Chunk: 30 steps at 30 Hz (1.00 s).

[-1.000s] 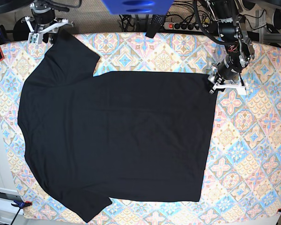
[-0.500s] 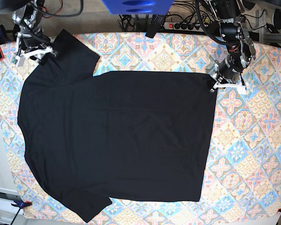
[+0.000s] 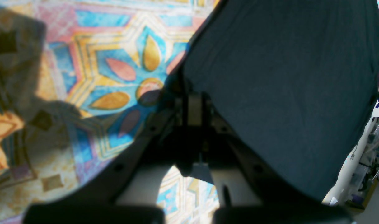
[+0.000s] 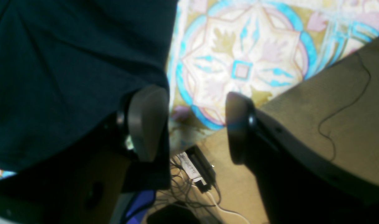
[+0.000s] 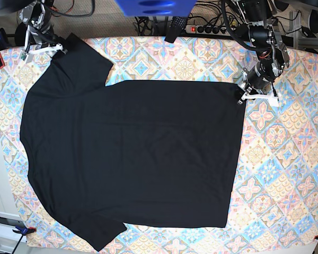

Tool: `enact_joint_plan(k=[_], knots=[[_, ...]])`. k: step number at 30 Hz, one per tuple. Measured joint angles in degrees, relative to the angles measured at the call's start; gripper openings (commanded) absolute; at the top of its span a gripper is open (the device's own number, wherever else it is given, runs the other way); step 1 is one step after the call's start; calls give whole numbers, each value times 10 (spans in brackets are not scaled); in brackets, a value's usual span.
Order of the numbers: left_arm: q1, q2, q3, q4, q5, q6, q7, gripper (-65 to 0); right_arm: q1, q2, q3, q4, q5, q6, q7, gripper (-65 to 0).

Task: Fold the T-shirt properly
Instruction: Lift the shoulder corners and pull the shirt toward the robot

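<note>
Since the T-shirt (image 5: 132, 153) lies flat on the patterned tablecloth (image 5: 286, 159) in base view, it'll handle soft and floppy; grab corners. Left wrist: left gripper (image 3: 192, 105) pinched closed on its hem corner. Right wrist: right gripper (image 4: 192, 124) open, empty, straddling the sleeve edge.

No readable text, label, brand or number shows on the T-shirt.

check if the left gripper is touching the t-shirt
Touching. In the left wrist view the left gripper is shut on the T-shirt at its corner edge.
</note>
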Motion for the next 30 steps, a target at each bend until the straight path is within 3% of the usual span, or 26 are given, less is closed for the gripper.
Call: enact_joint_plan(k=[4,10,17,19,23,24,27,30], knots=[[2,0,0,0,0,0,0,-648,0,-1,-15,-3,-8,4,10,-318],[2,0,0,0,0,0,-1,-648,22,-9,-34,-8,-2,82,9,-320],[2,0,0,0,0,0,-2,-648,22,-13,-34,-9,3,82,5,-331],[2,0,0,0,0,0,-1,-648,22,-14,-34,-9,3,82,9,-391],[10,0,1,4,-2,0,-2,-650,23,-14,-30,-12,0,77,8,-626],[12,0,1,4,-3,-1,-2,-650,23,-14,-30,-12,-1,78,5,-650],[21,-21,3,4,-14,-7,30,-650,18,-15,-24,-6,1,79,3,-648],[32,-31,5,6,-22,-11,28,-650,-8,-21,5,-4,9,89,-5,-650]])
